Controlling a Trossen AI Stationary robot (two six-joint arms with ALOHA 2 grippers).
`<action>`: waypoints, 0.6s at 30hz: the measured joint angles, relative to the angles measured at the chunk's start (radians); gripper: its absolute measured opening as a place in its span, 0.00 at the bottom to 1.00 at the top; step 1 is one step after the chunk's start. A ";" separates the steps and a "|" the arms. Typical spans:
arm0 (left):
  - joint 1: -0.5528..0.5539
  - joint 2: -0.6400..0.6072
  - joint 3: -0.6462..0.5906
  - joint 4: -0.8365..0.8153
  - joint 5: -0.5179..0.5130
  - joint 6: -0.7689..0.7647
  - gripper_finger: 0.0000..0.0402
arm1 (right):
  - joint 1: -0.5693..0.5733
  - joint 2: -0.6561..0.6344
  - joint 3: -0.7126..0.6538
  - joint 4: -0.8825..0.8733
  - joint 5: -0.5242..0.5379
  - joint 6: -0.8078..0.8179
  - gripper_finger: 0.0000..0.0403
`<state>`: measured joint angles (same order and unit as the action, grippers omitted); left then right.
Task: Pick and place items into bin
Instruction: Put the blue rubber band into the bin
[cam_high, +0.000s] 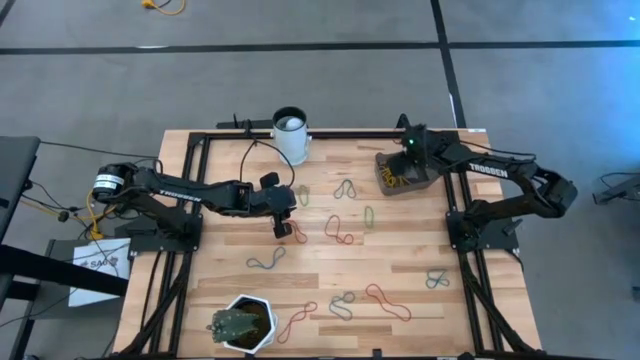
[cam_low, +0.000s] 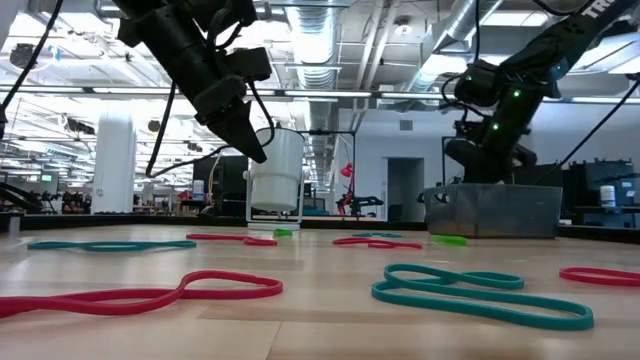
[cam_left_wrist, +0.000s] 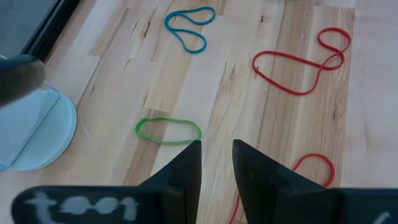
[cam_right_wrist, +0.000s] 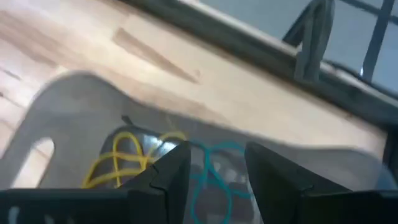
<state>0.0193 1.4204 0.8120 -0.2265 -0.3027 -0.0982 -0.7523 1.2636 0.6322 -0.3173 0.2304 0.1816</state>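
The left gripper (cam_high: 283, 226), jaws slightly apart and empty, is hovering over a red band (cam_high: 293, 233) at its five o'clock; the right gripper (cam_right_wrist: 214, 168), jaws apart, is hanging over the bin (cam_high: 400, 175).

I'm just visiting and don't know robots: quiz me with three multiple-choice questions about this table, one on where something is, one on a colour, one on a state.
1. Where is the right gripper?
A. Over the grey bin
B. Over the plant pot
C. Beside the white cup

2. What colours are the bands lying in the bin?
A. Red and green
B. Yellow and teal
C. Only red

3. How are the right gripper's fingers?
A. Shut on a red band
B. Open, holding nothing
C. Shut on the cup

Answers: 1 A, the high view shows that arm ending above the bin. 2 B, the right wrist view shows a yellow and a teal band inside. 3 B, a clear gap stands between its fingers with the bands lying below.
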 joint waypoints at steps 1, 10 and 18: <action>0.000 0.000 0.000 0.000 0.000 0.000 0.21 | 0.000 0.000 0.001 -0.018 -0.001 0.008 0.37; 0.000 0.000 0.000 0.000 0.000 0.002 0.21 | 0.062 0.000 0.001 -0.136 -0.172 0.030 0.35; 0.000 0.000 0.000 0.000 0.000 0.004 0.21 | 0.211 -0.028 0.024 -0.054 -0.202 -0.188 0.31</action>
<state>0.0193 1.4204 0.8120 -0.2264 -0.3025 -0.0941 -0.5415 1.2353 0.6565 -0.3714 0.0288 -0.0061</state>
